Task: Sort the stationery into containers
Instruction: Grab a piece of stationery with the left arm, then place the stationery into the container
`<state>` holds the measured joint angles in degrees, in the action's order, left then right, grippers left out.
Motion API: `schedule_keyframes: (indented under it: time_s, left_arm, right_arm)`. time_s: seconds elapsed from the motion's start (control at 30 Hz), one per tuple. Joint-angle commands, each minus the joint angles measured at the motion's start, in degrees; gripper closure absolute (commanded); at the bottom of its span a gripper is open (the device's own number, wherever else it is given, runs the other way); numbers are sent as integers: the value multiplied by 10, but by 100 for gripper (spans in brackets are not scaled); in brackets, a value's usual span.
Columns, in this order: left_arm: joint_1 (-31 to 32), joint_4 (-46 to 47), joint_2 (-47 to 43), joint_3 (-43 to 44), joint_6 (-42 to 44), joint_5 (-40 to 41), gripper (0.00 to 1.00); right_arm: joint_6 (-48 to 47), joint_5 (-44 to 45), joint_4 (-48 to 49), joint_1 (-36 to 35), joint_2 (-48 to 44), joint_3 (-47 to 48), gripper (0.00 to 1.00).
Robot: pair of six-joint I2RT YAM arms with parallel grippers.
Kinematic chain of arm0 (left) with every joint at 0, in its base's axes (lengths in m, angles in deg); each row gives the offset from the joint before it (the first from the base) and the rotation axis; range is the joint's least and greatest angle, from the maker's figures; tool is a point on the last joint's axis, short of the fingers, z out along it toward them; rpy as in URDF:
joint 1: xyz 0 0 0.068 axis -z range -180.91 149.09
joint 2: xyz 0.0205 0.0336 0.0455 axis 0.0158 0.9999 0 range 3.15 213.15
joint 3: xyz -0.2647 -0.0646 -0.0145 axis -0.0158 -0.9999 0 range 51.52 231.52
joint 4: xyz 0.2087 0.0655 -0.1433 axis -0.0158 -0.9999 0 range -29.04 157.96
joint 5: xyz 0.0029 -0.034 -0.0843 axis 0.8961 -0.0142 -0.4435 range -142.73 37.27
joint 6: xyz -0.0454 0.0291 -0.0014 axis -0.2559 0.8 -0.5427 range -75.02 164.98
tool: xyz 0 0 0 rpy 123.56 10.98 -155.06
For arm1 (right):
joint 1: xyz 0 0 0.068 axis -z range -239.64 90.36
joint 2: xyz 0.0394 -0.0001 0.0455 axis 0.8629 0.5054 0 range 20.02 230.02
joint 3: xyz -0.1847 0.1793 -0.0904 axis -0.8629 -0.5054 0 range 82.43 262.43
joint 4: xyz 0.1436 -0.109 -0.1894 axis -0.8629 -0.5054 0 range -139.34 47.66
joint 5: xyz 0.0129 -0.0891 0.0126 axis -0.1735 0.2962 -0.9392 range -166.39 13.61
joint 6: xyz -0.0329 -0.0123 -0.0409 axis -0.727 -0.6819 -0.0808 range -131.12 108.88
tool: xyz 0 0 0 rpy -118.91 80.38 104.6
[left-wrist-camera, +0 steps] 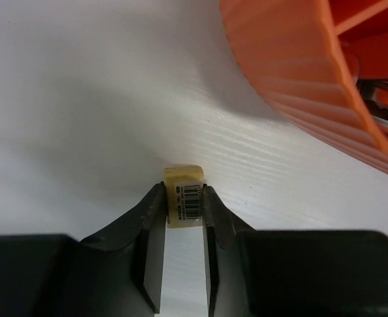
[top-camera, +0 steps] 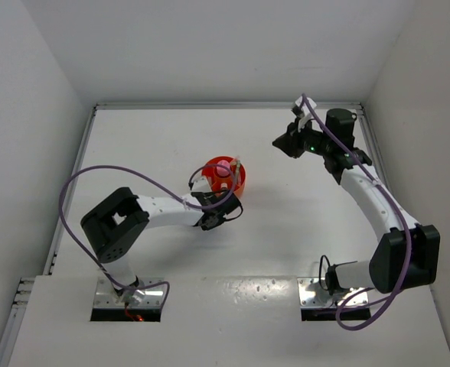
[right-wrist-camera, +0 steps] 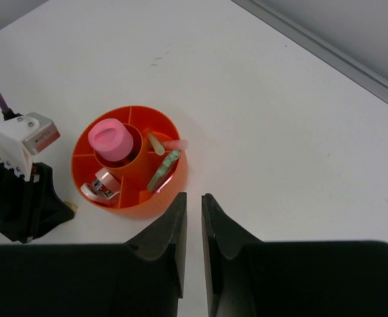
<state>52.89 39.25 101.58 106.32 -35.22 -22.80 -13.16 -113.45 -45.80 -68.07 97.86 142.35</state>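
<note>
Left claw (left-wrist-camera: 183, 197): pinched on a tiny beige block (left-wrist-camera: 183, 177) between its tips, on the desk (left-wrist-camera: 82, 99) near the orange organiser (left-wrist-camera: 293, 66). Right claw (right-wrist-camera: 194, 200): barely parted, empty.

This is a robotics lab test cell. Two robot arms, the left arm (top-camera: 164, 212) and the right arm (top-camera: 376, 202), are bolted onto metal plates (top-camera: 152, 302) at the near edge of a plain white table (top-camera: 286, 252). Bare white walls (top-camera: 210, 46) box the table in on three sides. A metal rail (top-camera: 225, 105) runs along its far edge, and purple cables (top-camera: 63, 202) loop loosely from the arms.
</note>
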Motion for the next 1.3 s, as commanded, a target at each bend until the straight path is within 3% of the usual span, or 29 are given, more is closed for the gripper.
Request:
schedule_keyframes:
  time_s: [0.0, 0.17, 0.23, 0.27, 0.33, 0.37, 0.43, 0.5, 0.57, 0.67, 0.93, 1.27]
  left_arm:
    - [15, -16, -24, 9, -13, 10, 82]
    - [39, -88, -126, 56, 8, 87, 83]
    - [32, -95, -169, 72, 42, 112, 83]
    - [21, -95, -177, 85, 53, 117, 83]
    - [-16, -95, -184, 100, 73, 125, 83]
    - [-27, -95, -184, 109, 94, 125, 83]
    - [-59, -95, -169, 143, 116, 131, 83]
    - [-83, -95, -140, 179, 149, 131, 83]
    - [-98, -95, -118, 205, 171, 131, 83]
    - [-125, -84, -77, 243, 203, 111, 83]
    - [-162, -60, -26, 267, 236, 37, 83]
    - [-174, -5, -15, 232, 247, -37, 79]
  right_arm:
    - [11, -21, 25, 9, -9, 7, 85]
    - [11, -33, 25, 9, -9, 7, 85]
    - [11, -44, 20, 9, -9, 7, 63]
    - [11, -44, 20, 9, -4, 14, 48]
    - [5, -50, 6, 9, 1, 19, 49]
    - [5, -56, 6, 9, 1, 20, 60]
    - [5, -56, 0, 14, 1, 20, 100]
    - [5, -56, 0, 14, 1, 20, 99]
    - [5, -56, 0, 14, -4, 20, 86]
    - [5, -56, 0, 19, -4, 20, 78]
    - [5, -56, 0, 24, -4, 20, 78]
    - [10, -61, 6, 30, 1, 20, 77]
